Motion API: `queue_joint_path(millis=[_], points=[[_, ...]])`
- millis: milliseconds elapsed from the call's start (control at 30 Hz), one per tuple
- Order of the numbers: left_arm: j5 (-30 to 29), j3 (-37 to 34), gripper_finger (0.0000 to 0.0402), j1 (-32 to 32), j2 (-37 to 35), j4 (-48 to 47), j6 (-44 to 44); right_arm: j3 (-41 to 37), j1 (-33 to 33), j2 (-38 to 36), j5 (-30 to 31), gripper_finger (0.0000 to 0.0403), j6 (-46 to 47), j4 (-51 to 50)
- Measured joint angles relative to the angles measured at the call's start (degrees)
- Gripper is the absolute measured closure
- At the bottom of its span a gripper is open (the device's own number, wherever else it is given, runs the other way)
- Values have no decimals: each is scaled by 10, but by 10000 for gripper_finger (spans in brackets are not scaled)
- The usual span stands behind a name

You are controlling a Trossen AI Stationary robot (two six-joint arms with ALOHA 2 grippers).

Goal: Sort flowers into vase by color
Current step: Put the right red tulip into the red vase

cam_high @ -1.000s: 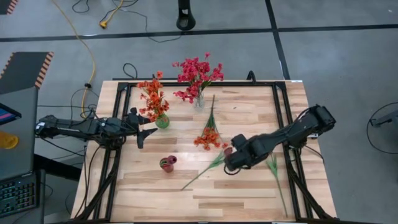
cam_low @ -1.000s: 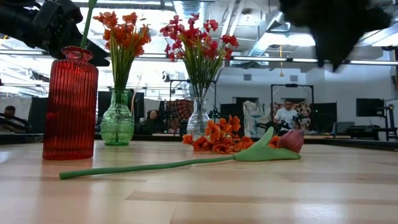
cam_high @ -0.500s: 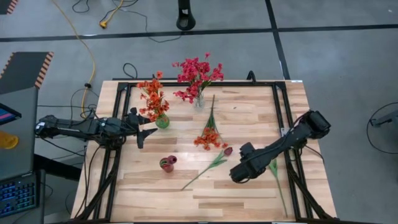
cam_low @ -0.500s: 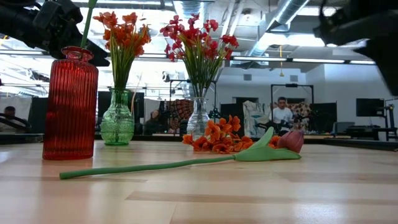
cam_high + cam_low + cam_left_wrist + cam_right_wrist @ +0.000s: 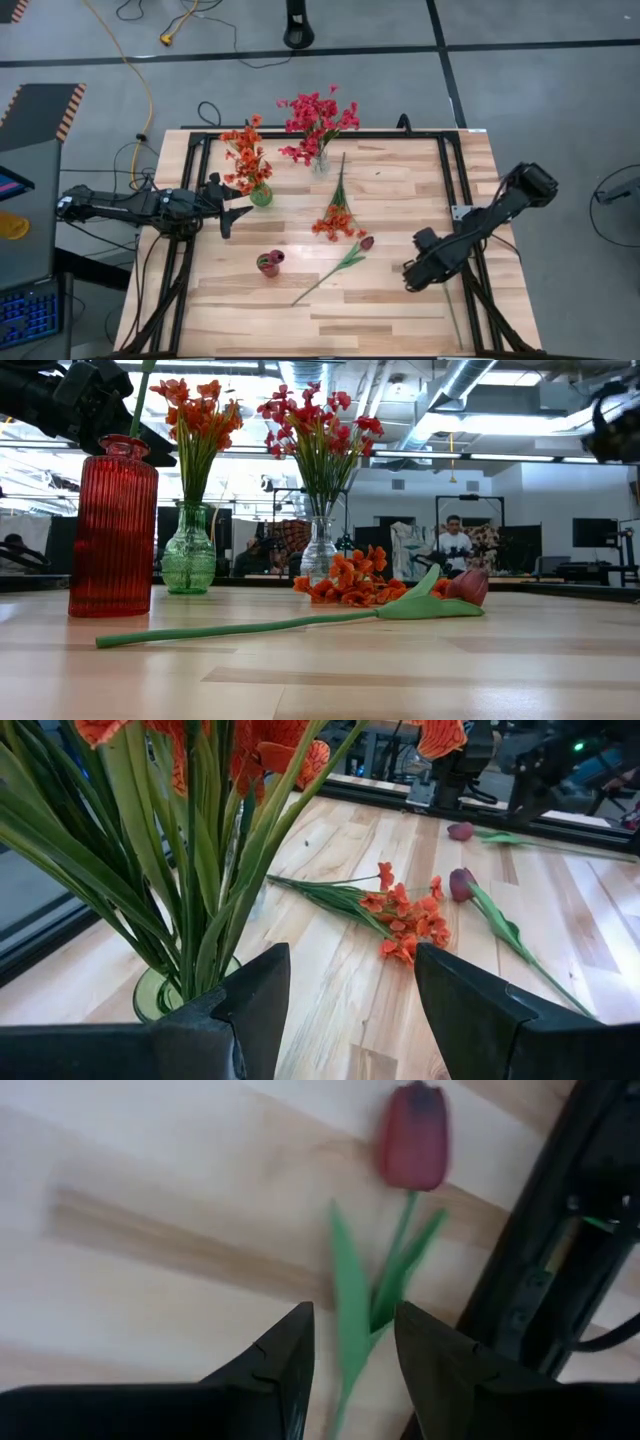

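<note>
Flowers are partly sorted: orange ones stand in the green vase (image 5: 260,194), pink-red ones in the clear vase (image 5: 320,163). One tulip (image 5: 413,1136) lies near the table's right edge, right under the right claw (image 5: 411,281), whose fingers are spread with nothing in them. It should come straight down over the thin stem, keep clear of the black frame (image 5: 560,1230) beside it, and squeeze gently. The left claw (image 5: 229,207) waits spread beside the green vase. From above, the arm hides most of that tulip.
</note>
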Motion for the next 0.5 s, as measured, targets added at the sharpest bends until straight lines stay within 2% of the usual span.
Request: queue_joint_path(millis=[200, 500], points=[[0, 0, 198, 0, 0, 0, 0, -65, 8, -21, -32, 237, 16, 30], [0, 0, 198, 0, 0, 0, -1, -118, 8, -22, -48, 237, 15, 94]])
